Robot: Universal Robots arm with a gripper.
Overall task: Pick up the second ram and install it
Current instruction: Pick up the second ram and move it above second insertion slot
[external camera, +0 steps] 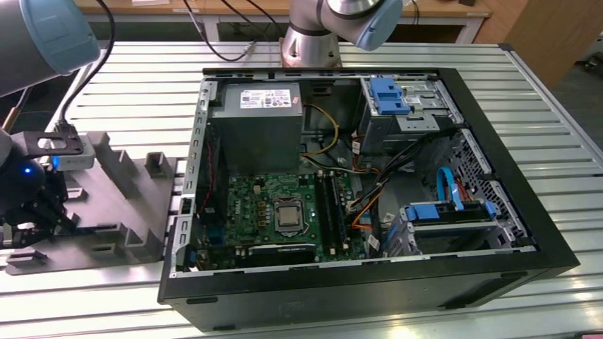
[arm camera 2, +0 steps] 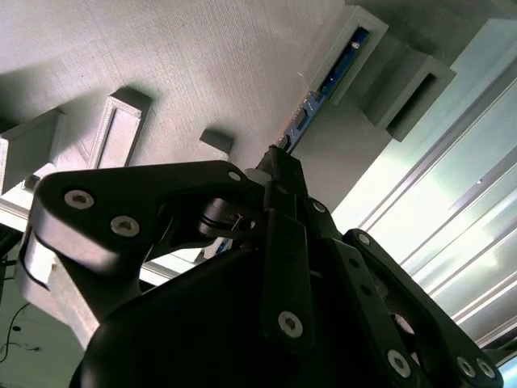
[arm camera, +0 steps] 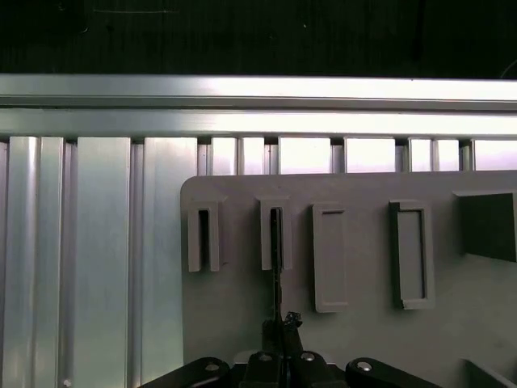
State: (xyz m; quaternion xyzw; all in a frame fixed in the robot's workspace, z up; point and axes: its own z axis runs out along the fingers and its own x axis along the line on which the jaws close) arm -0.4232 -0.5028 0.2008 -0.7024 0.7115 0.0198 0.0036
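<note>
Grey slotted holder (arm camera 2: 202, 73): second ram (arm camera 2: 327, 81) thin, blue, edge-on, pinched by fingers (arm camera 2: 284, 174).

With twelve o'clock taken as the way the fingers point, the second ram (arm camera: 275, 267) is seen edge-on at twelve o'clock of the gripper (arm camera: 279, 325). Its near end is pinched between the fingertips and its far end is seated in a narrow slot (arm camera: 266, 234) of the grey holder plate (arm camera: 363, 347). An empty slot (arm camera: 202, 238) is seen at eleven o'clock, two wider pockets (arm camera: 329, 255) at one o'clock, and the slatted metal table (arm camera: 97, 267) at ten.
</note>
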